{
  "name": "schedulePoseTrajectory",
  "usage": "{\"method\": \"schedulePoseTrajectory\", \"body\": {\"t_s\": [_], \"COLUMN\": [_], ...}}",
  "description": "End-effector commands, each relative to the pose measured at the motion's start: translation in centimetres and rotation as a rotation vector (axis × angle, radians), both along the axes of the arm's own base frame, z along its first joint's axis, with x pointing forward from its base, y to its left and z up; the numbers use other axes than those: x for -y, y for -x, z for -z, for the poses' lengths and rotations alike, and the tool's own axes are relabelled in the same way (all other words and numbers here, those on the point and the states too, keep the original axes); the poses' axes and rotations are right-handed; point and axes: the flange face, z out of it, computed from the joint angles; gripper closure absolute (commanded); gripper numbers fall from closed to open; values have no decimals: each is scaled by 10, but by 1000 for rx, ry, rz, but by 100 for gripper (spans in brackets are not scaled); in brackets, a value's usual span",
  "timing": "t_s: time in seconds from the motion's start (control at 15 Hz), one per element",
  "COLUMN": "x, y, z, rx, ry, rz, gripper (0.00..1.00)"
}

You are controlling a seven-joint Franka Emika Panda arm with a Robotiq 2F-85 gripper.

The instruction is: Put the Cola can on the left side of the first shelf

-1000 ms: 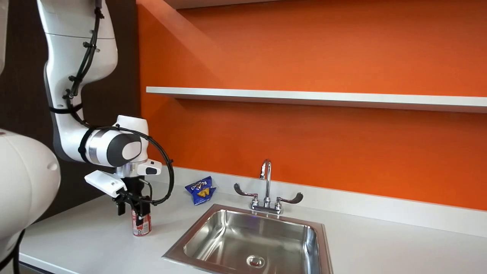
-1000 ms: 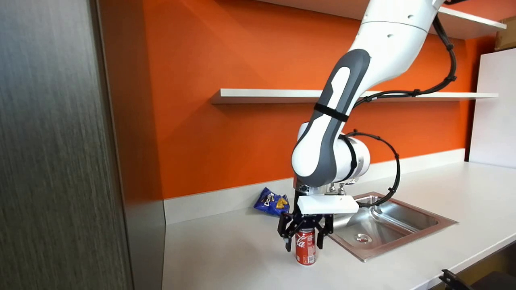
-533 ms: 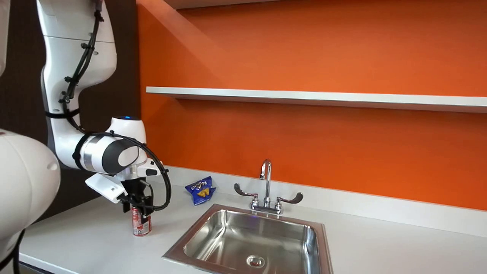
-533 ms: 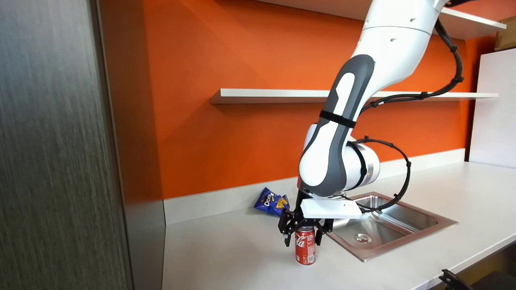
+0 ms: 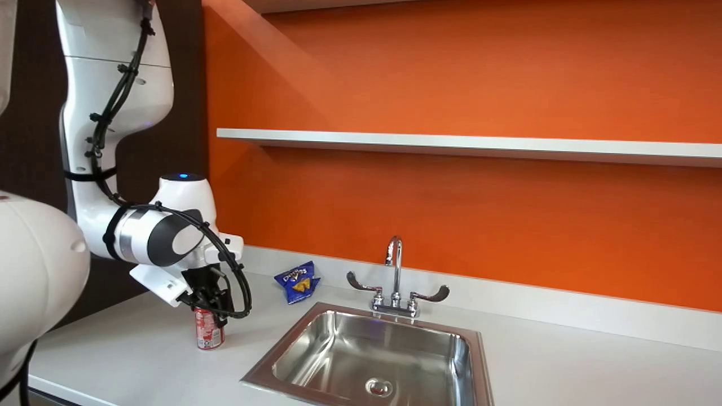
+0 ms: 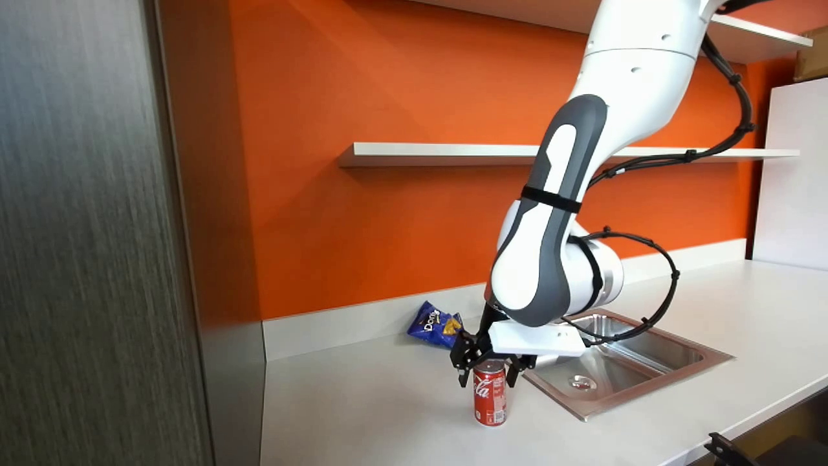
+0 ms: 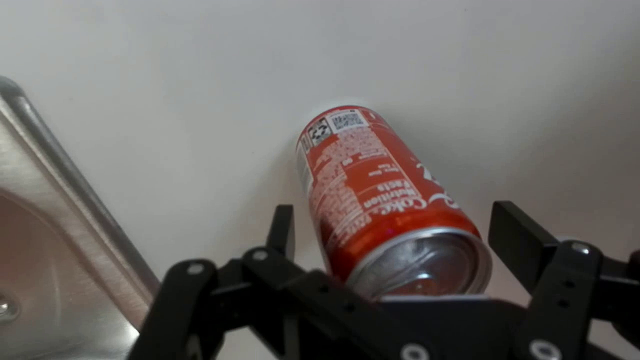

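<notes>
Behind everything we see the orange wall (image 5: 479,73), broad in both exterior views, and along its foot runs our white table (image 5: 575,366). Well above the table the long white shelf (image 5: 468,142) juts from the wall. In an exterior view the white arm (image 6: 637,84) bends down in front of that shelf. Let into the table we find a steel sink (image 5: 480,369), with a chrome tap (image 5: 397,270) on the side nearest the wall. At the arm's end we have the black hand (image 6: 488,378), low over the table and spread wide, its fingers well apart. A blue snack packet (image 5: 298,282) rests on the table near the wall; whether it touches the wall, we cannot tell. The red Cola can (image 7: 380,185) stands upright on the table near the sink, its silvery top between the hand's fingers. In the wrist view we see a gap between the can and each finger.
</notes>
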Motion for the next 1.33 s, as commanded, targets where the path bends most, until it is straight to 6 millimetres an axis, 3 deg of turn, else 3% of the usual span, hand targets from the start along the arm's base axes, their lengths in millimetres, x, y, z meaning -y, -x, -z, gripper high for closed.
{"method": "schedulePoseTrajectory", "body": {"t_s": [0.0,0.13,0.4,0.73,1.27], "x": [4,4,0,3,29], "y": [3,3,0,-1,2], "z": [2,2,1,-3,-30], "rx": [23,27,44,32,26], "ry": [1,-1,-10,-10,7], "rz": [13,11,8,27,70], "gripper": [26,29,59,60,60]}}
